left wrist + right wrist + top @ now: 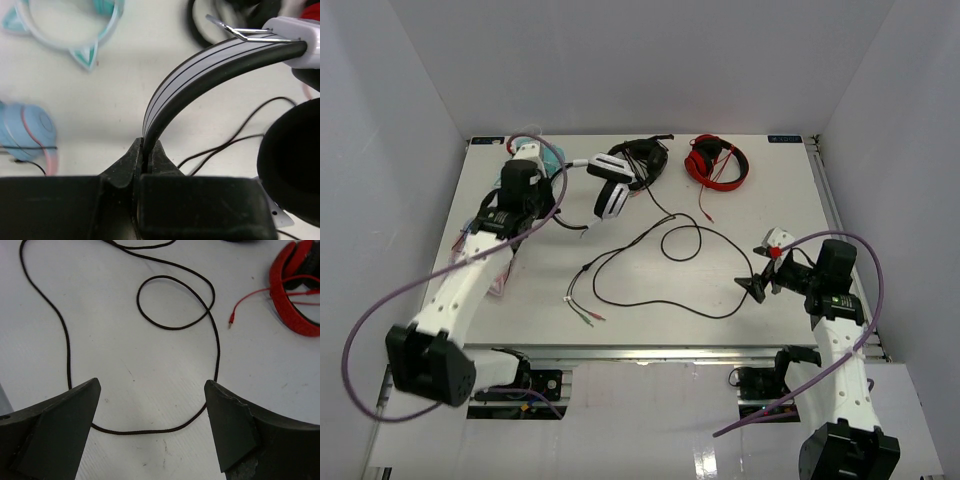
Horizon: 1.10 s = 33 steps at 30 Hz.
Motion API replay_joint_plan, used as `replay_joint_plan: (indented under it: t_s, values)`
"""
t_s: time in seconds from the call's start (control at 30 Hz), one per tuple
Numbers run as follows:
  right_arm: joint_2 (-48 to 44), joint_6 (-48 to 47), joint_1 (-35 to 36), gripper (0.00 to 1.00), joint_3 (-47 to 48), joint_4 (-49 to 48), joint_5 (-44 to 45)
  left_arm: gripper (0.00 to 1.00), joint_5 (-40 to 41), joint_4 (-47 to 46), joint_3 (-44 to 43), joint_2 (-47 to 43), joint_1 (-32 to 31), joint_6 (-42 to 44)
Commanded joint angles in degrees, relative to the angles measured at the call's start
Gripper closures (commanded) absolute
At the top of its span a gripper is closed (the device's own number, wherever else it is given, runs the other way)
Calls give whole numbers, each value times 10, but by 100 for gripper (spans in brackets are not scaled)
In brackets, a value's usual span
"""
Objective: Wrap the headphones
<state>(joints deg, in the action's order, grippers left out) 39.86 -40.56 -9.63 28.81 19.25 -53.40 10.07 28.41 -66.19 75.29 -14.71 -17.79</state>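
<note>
At the far left of the left wrist view lay a teal cat-ear set [85, 52] and a blue set [27, 125], both outside the job. Just right of them, low in that frame, your left gripper [147, 155] was clamped shut on the headband [200, 65] of the headphones [610, 195]. It pinched the band edge-on, with a black pad [295, 165] at the right edge. In the top view the headphones were at upper left-centre of the table [790, 190], beside the black headphones [642, 160]. I could not tell whether they were lifted. So the hold was made, and that looked like all that was done.

The cable [705, 316] sprawled loose across the middle of the frame in wide loops, none of it round the headphones that I could see. Its plugs [588, 316] lay low and left of centre, near the table edge.

Further right, your right gripper [757, 285] hovered wide open over the cable's right-hand bend. In its wrist view the strand ran between the fingers [65, 430] with nothing gripped. The red headphones [718, 162] sat at upper right, apart from it all.

By my reading the winding had not begun: you had the cable to pick up, turns to lay round the headphones, and the plugs to tuck in
</note>
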Motion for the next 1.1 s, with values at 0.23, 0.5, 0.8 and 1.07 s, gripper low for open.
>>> replay_joint_plan:
  t_s: [0.23, 0.5, 0.8, 1.07]
  values:
    - [-2, 121, 13, 9, 83, -116, -176, 100, -199, -49, 45, -196, -38, 26]
    - [52, 215, 138, 9, 91, -203, -165, 100, -252, -46, -34, -129, -62, -68]
    - [159, 126, 276, 9, 84, -244, -67, 100, -252, -44, -94, -71, -93, -138]
    - [241, 216, 291, 8, 68, -443, -49, 100, -271, -45, -134, -53, -98, -187]
